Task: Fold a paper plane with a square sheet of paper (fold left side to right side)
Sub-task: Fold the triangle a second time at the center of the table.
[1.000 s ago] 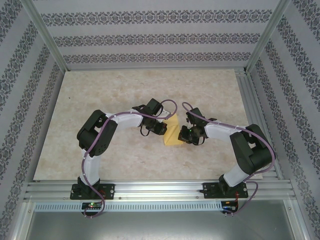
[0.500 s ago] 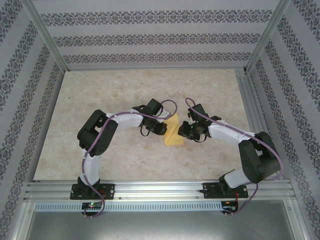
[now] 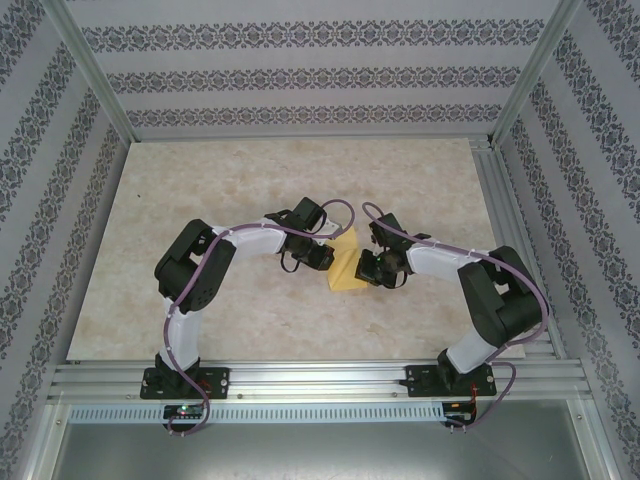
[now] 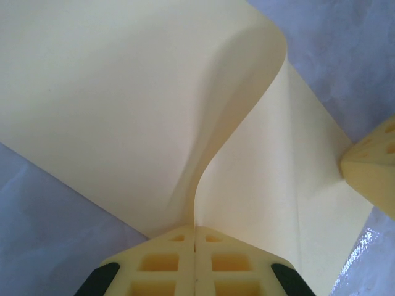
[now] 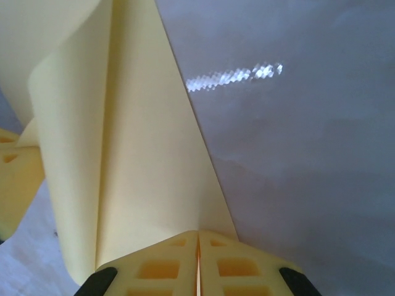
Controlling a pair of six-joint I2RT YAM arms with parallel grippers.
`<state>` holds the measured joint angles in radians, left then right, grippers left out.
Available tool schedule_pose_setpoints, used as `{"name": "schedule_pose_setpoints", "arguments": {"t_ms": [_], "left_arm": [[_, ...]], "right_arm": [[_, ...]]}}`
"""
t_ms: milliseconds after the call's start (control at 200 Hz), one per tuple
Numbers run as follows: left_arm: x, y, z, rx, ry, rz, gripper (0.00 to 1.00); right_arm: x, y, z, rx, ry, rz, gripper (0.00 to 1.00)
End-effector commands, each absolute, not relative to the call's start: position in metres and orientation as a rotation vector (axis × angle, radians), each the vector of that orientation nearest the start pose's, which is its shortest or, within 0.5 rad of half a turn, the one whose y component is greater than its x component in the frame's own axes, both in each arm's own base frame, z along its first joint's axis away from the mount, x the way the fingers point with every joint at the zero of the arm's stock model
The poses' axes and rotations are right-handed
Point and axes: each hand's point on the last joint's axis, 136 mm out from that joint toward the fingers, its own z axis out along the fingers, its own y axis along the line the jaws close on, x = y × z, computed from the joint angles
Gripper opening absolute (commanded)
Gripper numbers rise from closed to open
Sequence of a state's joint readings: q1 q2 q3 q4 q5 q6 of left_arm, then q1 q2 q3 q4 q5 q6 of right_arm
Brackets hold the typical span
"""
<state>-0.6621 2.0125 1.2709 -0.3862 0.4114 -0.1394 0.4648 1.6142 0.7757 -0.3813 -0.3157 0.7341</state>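
Square sheet of paper [image 3: 346, 270], partly curled over, lies at the centre of the desk [image 3: 230, 170]. The left pincer [image 4: 195, 229] pinches its 9 o'clock edge; the right pincer [image 5: 198, 235] touches its 3 o'clock edge.

Wide open tabletop [image 3: 200, 180] around the crowded middle (left gripper [image 3: 329, 262], sheet of paper [image 3: 346, 279], right gripper [image 3: 363, 268], apparently in contact).

Top view, centre frame: left gripper [image 3: 329, 262] and right gripper [image 3: 366, 268] cover both sides of the square sheet of paper [image 3: 347, 270]. Its folds and the grip are too small to read. Left wrist view: sheet runs off top and left edges, fingers [image 4: 160, 265] clipped at bottom. Right wrist view: sheet cut at top, fingers [image 5: 160, 268] clipped at bottom.
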Motion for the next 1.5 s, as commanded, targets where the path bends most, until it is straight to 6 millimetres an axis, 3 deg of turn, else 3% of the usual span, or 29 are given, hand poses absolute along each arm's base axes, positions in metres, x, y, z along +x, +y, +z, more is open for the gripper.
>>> {"name": "schedule_pose_setpoints", "arguments": {"t_ms": [0, 275, 580, 1284, 1499], "left_arm": [[0.321, -0.34, 0.028, 0.848, 2.632, -0.815, 0.08], [0.323, -0.346, 0.045, 0.852, 2.591, -0.838, 0.08], [0.323, -0.346, 0.046, 0.854, 2.588, -0.833, 0.08], [0.318, -0.34, 0.008, 0.869, 2.676, -0.793, 0.08], [0.314, -0.335, 0.003, 0.878, 2.696, -0.763, 0.08]], "right_arm": [[0.256, 0.188, 0.0, 0.311, 2.969, 0.635, 0.09], [0.252, 0.183, -0.007, 0.3, 2.998, 0.59, 0.09], [0.253, 0.184, -0.006, 0.296, 2.998, 0.588, 0.09], [0.253, 0.184, -0.002, 0.289, 2.992, 0.592, 0.09], [0.257, 0.187, 0.008, 0.27, 2.966, 0.609, 0.12]]}}
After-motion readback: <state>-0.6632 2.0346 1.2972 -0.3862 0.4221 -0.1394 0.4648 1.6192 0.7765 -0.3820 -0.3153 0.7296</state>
